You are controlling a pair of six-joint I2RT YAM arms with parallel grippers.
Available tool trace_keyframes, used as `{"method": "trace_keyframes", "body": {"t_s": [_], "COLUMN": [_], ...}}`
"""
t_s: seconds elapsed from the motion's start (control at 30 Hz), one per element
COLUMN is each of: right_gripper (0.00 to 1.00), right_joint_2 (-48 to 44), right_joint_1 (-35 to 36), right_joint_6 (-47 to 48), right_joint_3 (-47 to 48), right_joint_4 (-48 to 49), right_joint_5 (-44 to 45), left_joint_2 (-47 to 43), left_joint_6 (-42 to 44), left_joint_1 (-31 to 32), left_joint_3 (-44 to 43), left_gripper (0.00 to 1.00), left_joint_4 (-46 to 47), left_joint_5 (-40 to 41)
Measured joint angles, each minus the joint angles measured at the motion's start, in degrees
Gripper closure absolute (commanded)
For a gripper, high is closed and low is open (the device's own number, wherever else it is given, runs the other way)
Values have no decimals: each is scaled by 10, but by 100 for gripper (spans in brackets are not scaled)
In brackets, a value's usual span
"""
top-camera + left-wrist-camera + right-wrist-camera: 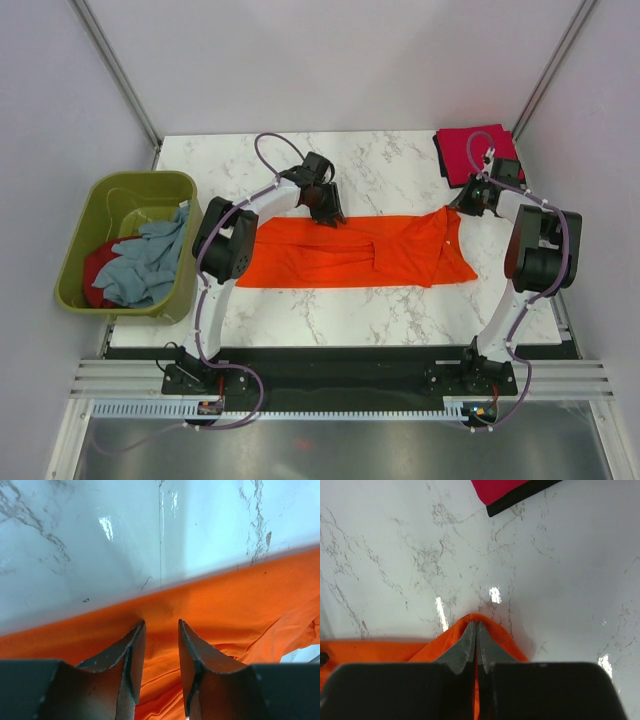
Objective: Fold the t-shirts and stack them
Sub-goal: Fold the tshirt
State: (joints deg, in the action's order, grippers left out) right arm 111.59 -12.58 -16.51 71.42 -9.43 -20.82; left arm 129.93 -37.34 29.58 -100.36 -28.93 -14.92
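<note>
Folding the bright orange fabric t-shirt (340, 258): right end effector (475, 626) pinches its corner, left end effector (161, 623), spread, should close next

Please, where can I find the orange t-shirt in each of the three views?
Top external: orange t-shirt spread flat in the middle.
Left wrist: it fills the lower half.
Right wrist: bottom left and centre, pinched by the right pincer.
Shared landmark: the white marble table.
</note>
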Motion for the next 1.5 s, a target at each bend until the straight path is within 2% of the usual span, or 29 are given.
{"method": "trace_keyframes", "body": {"t_s": [0.13, 0.2, 0.33, 0.57, 1.07, 1.1, 1.2, 1.23, 1.27, 1.33, 1.5], "right_gripper": [81, 78, 67, 59, 65, 67, 82, 93, 97, 100, 100], "right_joint_2": [7, 7, 3, -17, -21, -21, -21, -20, -20, -20, -20], "right_joint_1": [-9, -12, -12, -12, -2, -1, 1, 1, 1, 1, -6], "right_joint_6": [-7, -10, -15, -17, -2, -1, 3, 4, 5, 5, -9], "right_joint_3": [-4, -6, -6, -6, -26, -26, -26, -27, -27, -29, -47], "right_joint_4": [8, 9, 10, 8, 0, 0, 0, 0, 0, 1, 30], "right_joint_5": [-14, -16, -17, -18, -27, -28, -29, -29, -28, -21, -4], "left_joint_2": [0, 0, 0, 0, 1, 1, 1, 1, 2, 3, 6], "left_joint_6": [2, 2, 3, 3, 3, 3, 3, 3, 3, 3, 3], "left_joint_1": [0, 0, -1, -2, -3, -3, -3, -3, -3, -3, -5], "left_joint_3": [0, 0, 0, 0, 0, 0, 0, 0, 0, -1, -4], "left_gripper": [60, 60, 60, 60, 60, 60, 60, 60, 60, 60, 59], "left_joint_4": [0, 0, 0, 0, 1, 1, 1, 1, 1, 2, 3], "left_joint_5": [0, 0, 0, -1, -2, -3, -3, -3, -3, -3, -6]}}
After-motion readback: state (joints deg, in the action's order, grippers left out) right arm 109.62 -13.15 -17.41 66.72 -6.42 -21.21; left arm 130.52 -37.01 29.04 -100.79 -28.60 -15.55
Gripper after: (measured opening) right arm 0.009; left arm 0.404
